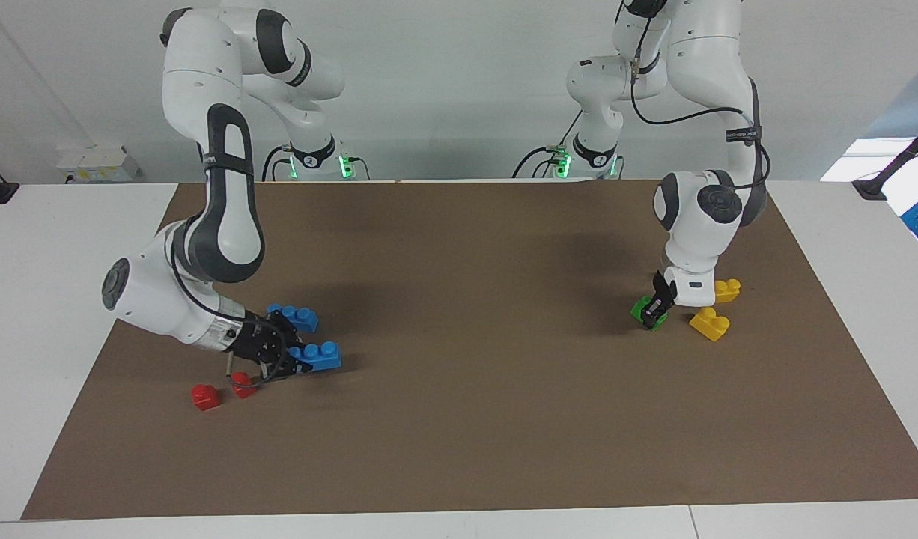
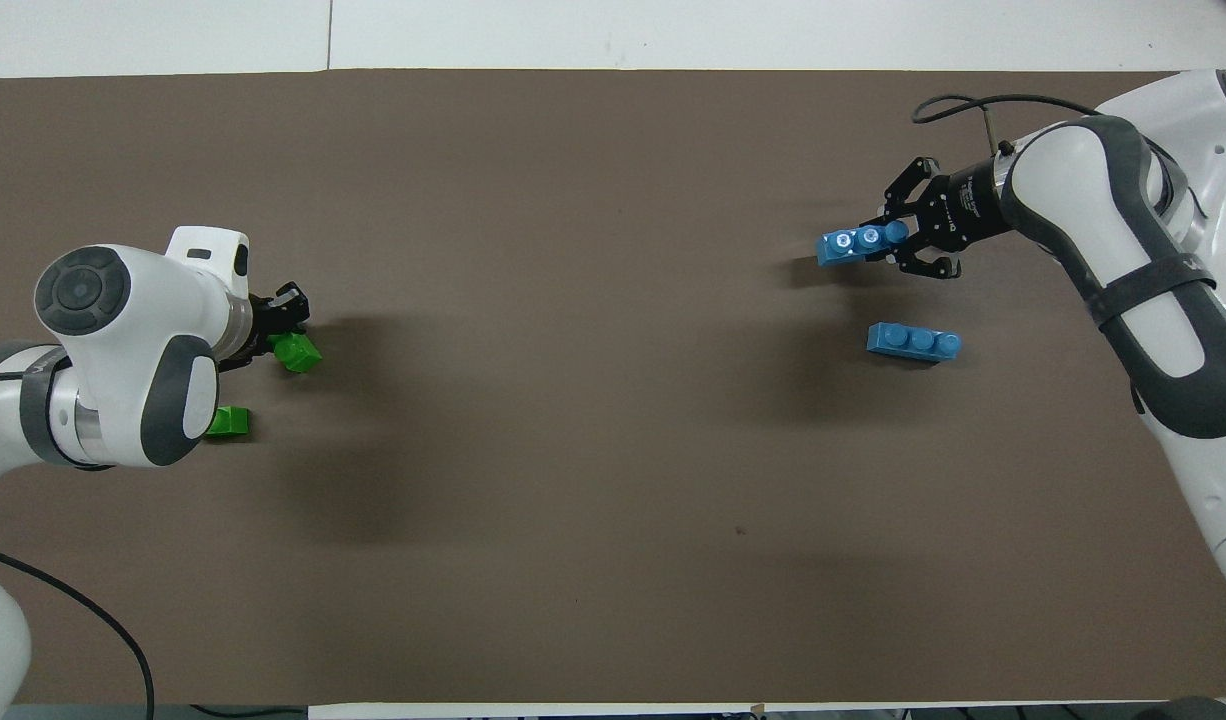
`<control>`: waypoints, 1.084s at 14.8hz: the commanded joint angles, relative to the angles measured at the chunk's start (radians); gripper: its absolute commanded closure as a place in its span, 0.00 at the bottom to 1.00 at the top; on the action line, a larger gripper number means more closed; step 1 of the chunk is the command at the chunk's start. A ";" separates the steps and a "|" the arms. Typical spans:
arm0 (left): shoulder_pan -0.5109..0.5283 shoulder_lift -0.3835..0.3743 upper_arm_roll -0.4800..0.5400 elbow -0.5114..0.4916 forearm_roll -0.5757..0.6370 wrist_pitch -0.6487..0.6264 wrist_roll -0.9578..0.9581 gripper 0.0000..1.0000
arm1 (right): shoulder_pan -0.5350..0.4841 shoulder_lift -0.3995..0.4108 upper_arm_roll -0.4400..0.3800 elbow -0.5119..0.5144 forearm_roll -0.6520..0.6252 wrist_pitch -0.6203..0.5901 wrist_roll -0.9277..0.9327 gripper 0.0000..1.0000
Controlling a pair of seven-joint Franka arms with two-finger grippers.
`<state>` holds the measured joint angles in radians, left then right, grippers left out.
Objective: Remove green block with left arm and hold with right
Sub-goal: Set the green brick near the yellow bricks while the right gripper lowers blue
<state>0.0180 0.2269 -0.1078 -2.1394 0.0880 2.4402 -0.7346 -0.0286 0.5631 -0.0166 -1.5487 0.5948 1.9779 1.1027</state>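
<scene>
While the right end effector [image 1: 298,364] clamps a long blue plastic brick [image 1: 319,355], the left end effector [image 1: 656,313] grips a small green plastic block [image 1: 643,308].

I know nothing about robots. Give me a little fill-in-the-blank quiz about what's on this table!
1. The left gripper is at the green block, beside two bricks coloured ___.
2. The right gripper grips a blue block; ___ blue ones show in all.
3. The red blocks lie toward the ___ arm's end.

Missing words: yellow; two; right.
</scene>
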 commanded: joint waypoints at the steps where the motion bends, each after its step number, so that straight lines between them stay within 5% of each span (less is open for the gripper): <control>1: -0.001 0.005 0.003 -0.008 -0.008 0.016 0.049 0.10 | -0.008 0.011 0.007 -0.013 0.022 0.030 -0.020 1.00; 2: -0.001 0.005 0.003 -0.004 -0.008 0.011 0.055 0.00 | -0.008 0.021 0.007 -0.014 0.023 0.039 -0.020 1.00; 9: -0.001 -0.032 0.003 0.038 -0.008 -0.032 0.087 0.00 | 0.006 0.012 0.009 -0.088 0.057 0.101 -0.015 1.00; 13: 0.008 -0.056 0.002 0.191 -0.008 -0.252 0.196 0.00 | 0.022 0.004 0.007 -0.120 0.086 0.142 -0.012 1.00; 14: 0.010 -0.078 0.002 0.223 -0.008 -0.312 0.240 0.00 | 0.030 0.003 0.007 -0.128 0.086 0.154 -0.011 0.85; 15: 0.010 -0.102 0.002 0.243 -0.008 -0.360 0.286 0.00 | 0.039 0.003 0.007 -0.129 0.086 0.160 0.000 0.28; 16: 0.010 -0.133 0.002 0.257 -0.008 -0.403 0.319 0.00 | 0.050 0.001 0.006 -0.128 0.085 0.157 0.002 0.05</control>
<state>0.0193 0.1498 -0.1032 -1.9095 0.0880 2.1293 -0.4961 0.0001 0.5839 -0.0117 -1.6360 0.6662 2.1001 1.1037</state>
